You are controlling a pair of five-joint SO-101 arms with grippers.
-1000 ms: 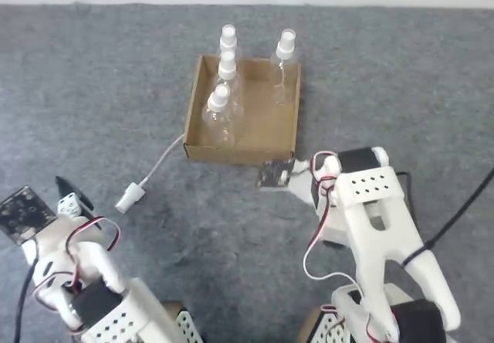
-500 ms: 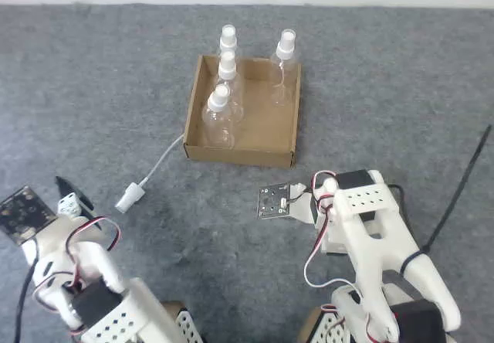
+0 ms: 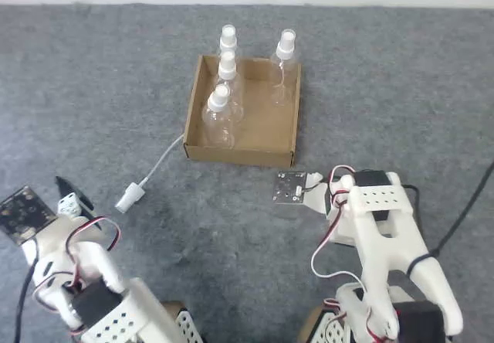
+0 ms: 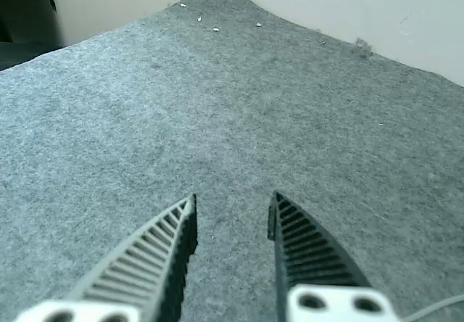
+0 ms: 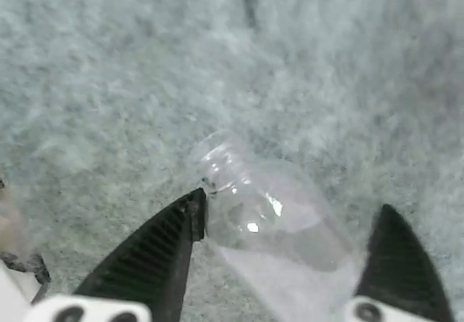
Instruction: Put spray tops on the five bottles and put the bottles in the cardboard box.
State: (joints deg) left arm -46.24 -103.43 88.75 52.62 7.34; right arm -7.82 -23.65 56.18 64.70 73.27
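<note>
The cardboard box (image 3: 241,155) stands at the middle back and holds several clear bottles with white spray tops, such as one (image 3: 219,117) at its left and one (image 3: 284,69) at its right. A loose spray top (image 3: 130,198) with a long white tube lies on the carpet to the box's front left. A clear uncapped bottle (image 5: 272,224) lies on its side between the fingers of my open right gripper (image 5: 291,206); one fingertip (image 5: 196,200) is at its neck. My right arm (image 3: 374,219) is in front of the box. My left gripper (image 4: 230,204) is open over bare carpet.
Grey carpet (image 3: 401,88) covers the table, with free room on both sides of the box. My left arm (image 3: 69,242) stays at the front left corner. A dark cable (image 3: 463,208) runs along the right edge.
My right arm drew back from the box's front edge, then shifted right. The left arm, the box and the loose spray top have not moved.
</note>
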